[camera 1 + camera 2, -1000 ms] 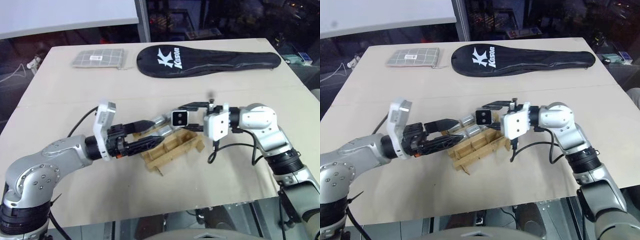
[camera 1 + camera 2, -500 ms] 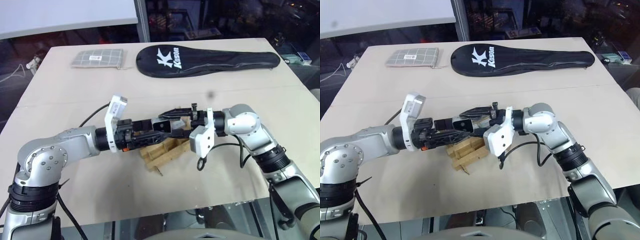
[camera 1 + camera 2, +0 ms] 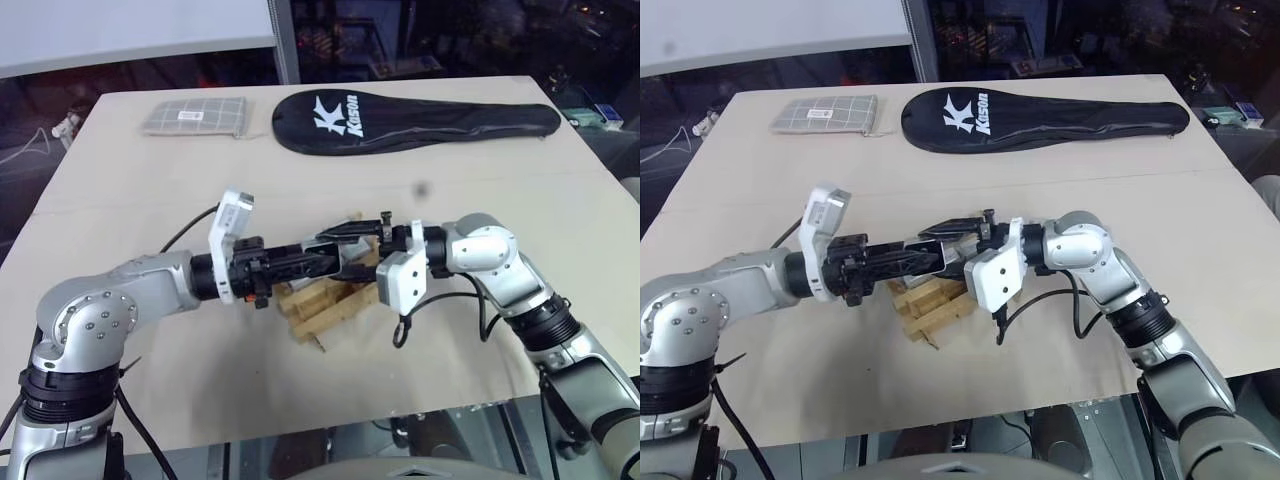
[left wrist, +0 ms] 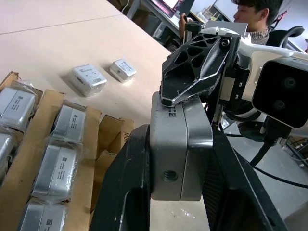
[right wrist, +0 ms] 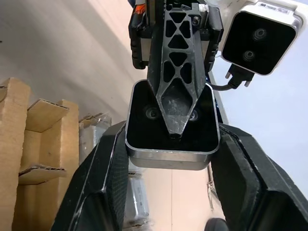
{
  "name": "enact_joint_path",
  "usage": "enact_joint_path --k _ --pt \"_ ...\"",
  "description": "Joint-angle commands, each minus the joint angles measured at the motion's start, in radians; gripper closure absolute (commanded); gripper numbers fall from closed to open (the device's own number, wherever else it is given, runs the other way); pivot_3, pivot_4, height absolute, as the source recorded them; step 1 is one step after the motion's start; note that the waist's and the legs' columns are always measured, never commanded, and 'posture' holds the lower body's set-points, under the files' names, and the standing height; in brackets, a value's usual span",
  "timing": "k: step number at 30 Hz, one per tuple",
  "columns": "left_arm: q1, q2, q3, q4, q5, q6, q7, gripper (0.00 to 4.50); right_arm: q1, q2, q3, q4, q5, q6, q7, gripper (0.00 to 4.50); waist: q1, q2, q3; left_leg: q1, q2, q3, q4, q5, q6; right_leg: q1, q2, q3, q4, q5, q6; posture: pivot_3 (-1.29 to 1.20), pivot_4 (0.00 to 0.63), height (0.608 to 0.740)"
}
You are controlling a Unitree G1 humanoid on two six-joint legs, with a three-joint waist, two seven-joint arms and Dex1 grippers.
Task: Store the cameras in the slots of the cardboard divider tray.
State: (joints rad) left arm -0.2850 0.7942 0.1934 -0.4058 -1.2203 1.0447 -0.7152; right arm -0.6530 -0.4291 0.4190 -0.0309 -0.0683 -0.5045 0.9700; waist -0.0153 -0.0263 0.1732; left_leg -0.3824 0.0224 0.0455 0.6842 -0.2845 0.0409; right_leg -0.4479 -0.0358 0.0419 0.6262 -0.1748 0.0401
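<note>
Above the cardboard tray (image 3: 325, 300) on the bench (image 3: 150, 180), both grippers clamp one camera (image 4: 180, 144): left fingers (image 4: 127, 178) and right fingers (image 5: 103, 168) together on it. Best let one gripper release before lowering it squarely into a free slot.

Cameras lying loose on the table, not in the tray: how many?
2. One camera and a second camera lie side by side on the table beyond the tray. More may be hidden.
</note>
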Motion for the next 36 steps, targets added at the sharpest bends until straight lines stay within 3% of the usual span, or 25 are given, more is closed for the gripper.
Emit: enact_joint_path --k 1,4,5,10,15,20,27,36 --pt "0.039 -0.024 0.024 -0.053 0.022 -0.055 0.003 3.71 0.035 -0.026 -0.007 -0.097 0.03 0.111 0.018 1.57 0.0 0.0 0.0 0.0 0.0 0.0 0.0 0.0 0.0 0.0 0.0 0.0 0.0 0.0 0.0 0.0 0.15 0.74" --pt "0.109 -0.047 0.015 -0.12 0.083 -0.11 0.014 3.71 0.085 -0.041 -0.034 -0.161 0.099 0.209 0.026 0.19 0.001 0.0 0.0 0.0 0.0 0.0 0.0 0.0 0.0 0.0 0.0 0.0 0.0 0.0 0.0 0.0 0.15 0.74" --pt "0.138 -0.053 0.006 -0.14 0.119 -0.134 0.02 3.71 0.106 -0.058 -0.049 -0.182 0.121 0.243 0.031 0.06 0.001 0.0 0.0 0.0 0.0 0.0 0.0 0.0 0.001 0.0 0.0 0.0 0.0 0.0 0.0 0.0 0.15 0.74" --pt "0.282 -0.121 -0.059 -0.208 0.319 -0.295 0.05 3.71 0.216 -0.167 -0.153 -0.275 0.226 0.395 0.037 0.06 0.005 0.0 0.0 0.0 0.0 0.0 0.0 -0.002 0.003 0.0 -0.002 0.0 0.0 0.0 0.0 0.0 0.15 0.74" --pt "0.423 -0.158 -0.138 -0.209 0.605 -0.563 0.026 3.71 0.356 -0.259 -0.342 -0.427 0.516 0.73 0.002 0.06 0.005 0.0 0.0 0.0 0.0 0.002 0.0 -0.002 0.004 0.0 -0.001 0.0 -0.001 0.0 0.0 0.0 0.15 0.74" --pt "0.496 -0.203 -0.149 -0.182 0.729 -0.729 0.027 3.71 0.511 -0.336 -0.518 -0.478 0.784 0.937 0.026 0.06 0.005 0.0 0.0 0.0 0.0 0.001 0.0 -0.002 0.004 0.001 -0.001 0.001 -0.001 0.0 0.0 0.0 0.15 0.74" --pt "0.493 -0.232 -0.171 -0.037 0.798 -0.909 -0.069 3.71 0.727 -0.485 -0.665 -0.354 0.831 0.924 0.297 0.06 0.006 0.0 -0.001 0.001 0.0 0.002 0.0 -0.003 0.005 0.001 -0.001 0.0 -0.001 -0.003 0.004 0.0 0.15 0.74" --pt "0.491 -0.237 -0.176 0.051 0.831 -1.028 -0.148 3.71 0.698 -0.553 -0.721 -0.115 0.773 0.824 0.482 0.06 0.002 0.0 -0.001 0.002 0.0 0.003 0.0 -0.003 0.005 0.002 0.0 0.001 -0.001 -0.003 0.005 0.0 0.15 0.74"
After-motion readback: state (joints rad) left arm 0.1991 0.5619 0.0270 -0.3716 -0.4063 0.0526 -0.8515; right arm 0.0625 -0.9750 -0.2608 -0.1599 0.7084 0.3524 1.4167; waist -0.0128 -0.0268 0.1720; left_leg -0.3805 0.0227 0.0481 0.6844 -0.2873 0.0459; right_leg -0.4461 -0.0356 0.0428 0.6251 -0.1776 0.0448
